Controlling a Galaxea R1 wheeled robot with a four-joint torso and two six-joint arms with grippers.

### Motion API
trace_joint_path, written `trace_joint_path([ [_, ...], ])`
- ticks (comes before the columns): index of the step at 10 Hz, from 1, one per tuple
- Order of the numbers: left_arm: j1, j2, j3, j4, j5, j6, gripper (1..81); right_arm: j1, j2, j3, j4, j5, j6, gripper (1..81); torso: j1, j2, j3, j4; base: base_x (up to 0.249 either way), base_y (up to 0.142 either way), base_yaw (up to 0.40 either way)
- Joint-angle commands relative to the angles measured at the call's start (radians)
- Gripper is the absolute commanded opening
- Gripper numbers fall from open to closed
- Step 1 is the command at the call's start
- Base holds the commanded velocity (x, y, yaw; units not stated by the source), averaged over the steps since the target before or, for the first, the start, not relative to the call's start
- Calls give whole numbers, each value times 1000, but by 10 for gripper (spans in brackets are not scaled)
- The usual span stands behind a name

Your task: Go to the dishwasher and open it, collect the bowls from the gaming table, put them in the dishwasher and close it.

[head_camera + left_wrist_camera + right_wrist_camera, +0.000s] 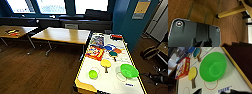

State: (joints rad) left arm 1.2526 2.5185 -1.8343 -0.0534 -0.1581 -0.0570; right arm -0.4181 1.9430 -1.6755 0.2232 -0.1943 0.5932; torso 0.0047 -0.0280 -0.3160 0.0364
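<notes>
The gaming table (110,85) is a long white top with a yellow edge, right in front of me. A wide, shallow green bowl (129,70) rests near its right edge. A smaller lime bowl (93,74) stands to the left, toward the near corner. In the right wrist view the wide bowl (213,66) lies large on the white top (233,78) by a red ring. My right gripper (216,91) hovers just short of the bowl, open with nothing between its fingers. My left gripper (204,44) hangs over wooden floor.
A yellow paddle (106,63), other paddles and a red game box (95,53) lie further along the table. Two wooden desks (62,35) stand to the left. Bags (150,52) sit on the floor at the right. A yellow table leg (230,12) and a cable (234,27) are near my left arm.
</notes>
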Motion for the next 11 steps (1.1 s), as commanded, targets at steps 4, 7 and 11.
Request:
trace_joint_path([
  [4,-49,-18,-3,-3,49,-4,811,121,52,-79,10,-28,13,811,0,0,0,0,0,0,0],
  [7,-51,-15,-5,-3,51,-4,811,115,78,-123,12,-28,31,811,0,0,-92,0,0,0,0],
  [11,-51,-10,-14,-3,51,-4,811,112,87,-162,13,-25,42,811,1,1,-121,0,0,0,0],
])
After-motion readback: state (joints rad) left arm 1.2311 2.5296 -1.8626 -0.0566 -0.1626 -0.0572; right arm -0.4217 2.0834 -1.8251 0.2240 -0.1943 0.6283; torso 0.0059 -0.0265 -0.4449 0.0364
